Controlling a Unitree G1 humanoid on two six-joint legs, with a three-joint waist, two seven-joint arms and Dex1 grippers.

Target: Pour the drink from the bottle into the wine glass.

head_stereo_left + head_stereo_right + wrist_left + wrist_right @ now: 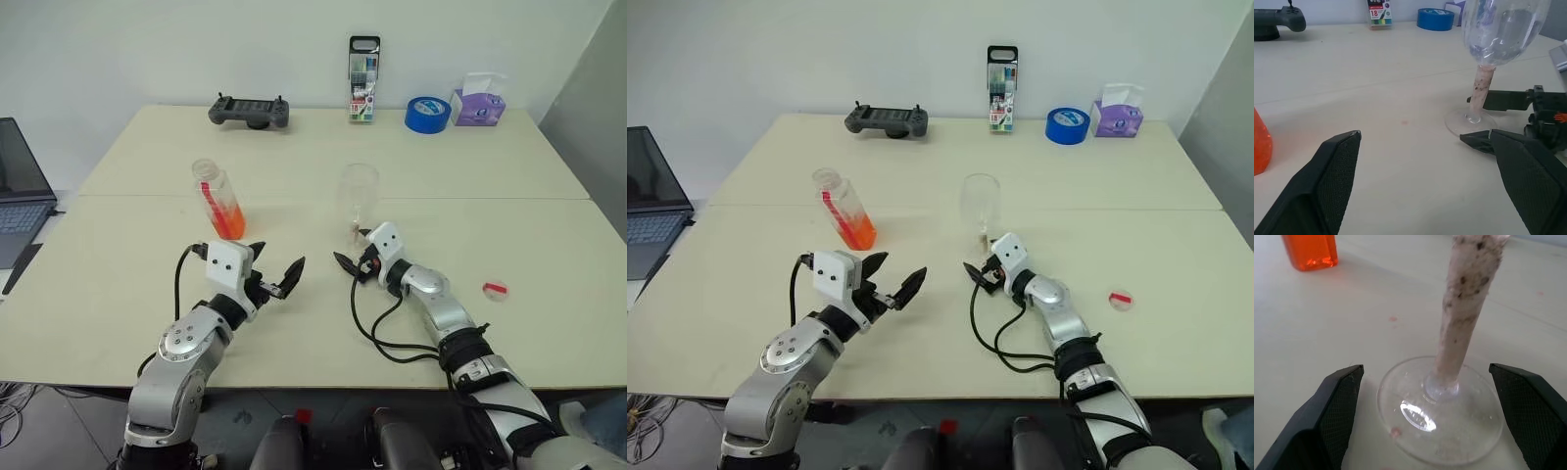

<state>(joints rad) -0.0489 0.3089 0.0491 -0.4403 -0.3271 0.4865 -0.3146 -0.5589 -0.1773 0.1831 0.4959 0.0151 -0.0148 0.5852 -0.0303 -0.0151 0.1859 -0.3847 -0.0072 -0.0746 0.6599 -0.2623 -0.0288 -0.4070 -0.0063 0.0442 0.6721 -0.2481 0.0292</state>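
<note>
A clear stemmed wine glass (981, 203) stands empty and upright on the cream table (1136, 245), its taped stem between the spread black fingers of the right gripper (982, 270), untouched. The uncapped clear plastic bottle (844, 210) of orange-red drink (857, 232) stands just beyond the left gripper (892, 279), whose fingers gape wide. A red-and-white cap (1121, 299) lies well apart.

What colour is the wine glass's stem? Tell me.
Pale pinkish-white with dark specks, wine glass; clearest in the right wrist view.
</note>
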